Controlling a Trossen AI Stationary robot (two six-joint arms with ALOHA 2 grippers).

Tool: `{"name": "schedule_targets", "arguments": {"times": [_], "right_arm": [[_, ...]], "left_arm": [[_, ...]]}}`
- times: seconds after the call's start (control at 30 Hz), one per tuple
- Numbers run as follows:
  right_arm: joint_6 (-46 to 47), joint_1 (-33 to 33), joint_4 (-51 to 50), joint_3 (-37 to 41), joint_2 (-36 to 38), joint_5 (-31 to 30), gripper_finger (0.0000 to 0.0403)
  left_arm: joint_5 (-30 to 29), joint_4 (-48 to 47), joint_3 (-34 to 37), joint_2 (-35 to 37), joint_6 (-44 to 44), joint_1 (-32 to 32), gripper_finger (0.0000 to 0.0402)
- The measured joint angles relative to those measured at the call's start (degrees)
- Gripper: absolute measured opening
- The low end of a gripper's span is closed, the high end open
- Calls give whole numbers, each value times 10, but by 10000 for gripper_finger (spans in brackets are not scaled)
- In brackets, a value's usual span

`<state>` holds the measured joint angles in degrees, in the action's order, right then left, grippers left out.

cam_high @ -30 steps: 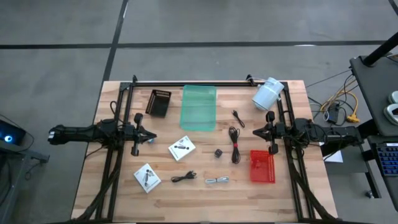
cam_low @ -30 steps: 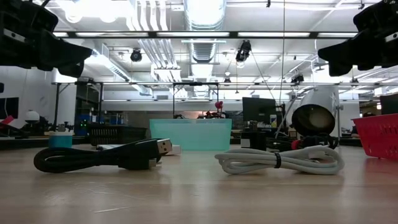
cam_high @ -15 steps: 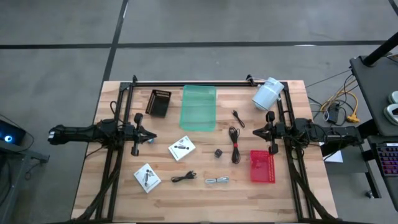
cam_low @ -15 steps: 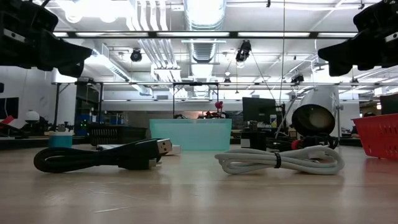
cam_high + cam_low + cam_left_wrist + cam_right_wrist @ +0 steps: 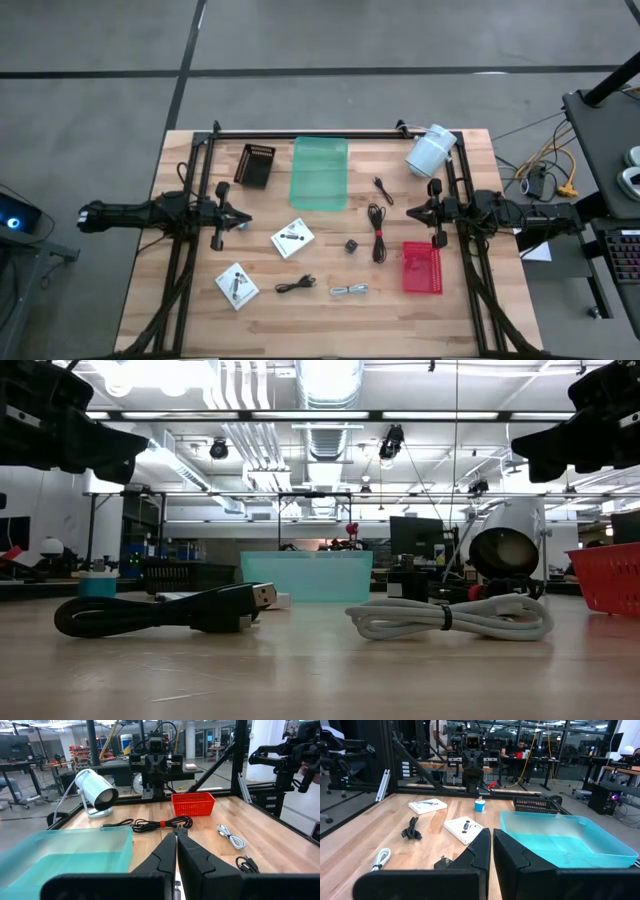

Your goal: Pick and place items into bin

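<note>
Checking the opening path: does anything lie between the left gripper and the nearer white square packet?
Nothing visible does. Bare wood separates the shut left gripper from the white square packet with dark print on the wooden table.

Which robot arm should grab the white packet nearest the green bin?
Probably the left. Its gripper hangs shut just beside that packet, nothing between. The right gripper is farther, past the cube and black cable.

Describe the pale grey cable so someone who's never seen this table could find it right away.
Start at the red basket on the wooden table's right side, then look just to its left along the near edge. The pale grey cable lies there in a short bundle, the only light-coloured cable; the coiled one beside it, the black cable, is dark.
</note>
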<state>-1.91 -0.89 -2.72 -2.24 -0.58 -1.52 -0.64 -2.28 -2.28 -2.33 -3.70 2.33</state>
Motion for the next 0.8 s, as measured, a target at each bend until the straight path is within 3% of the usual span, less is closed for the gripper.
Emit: {"name": "schedule_targets", "arguments": {"times": [0.8], "right_arm": [[48, 0, 33, 0, 0, -1, 9]], "left_arm": [[-1, 16, 0, 0, 3, 0, 0]]}}
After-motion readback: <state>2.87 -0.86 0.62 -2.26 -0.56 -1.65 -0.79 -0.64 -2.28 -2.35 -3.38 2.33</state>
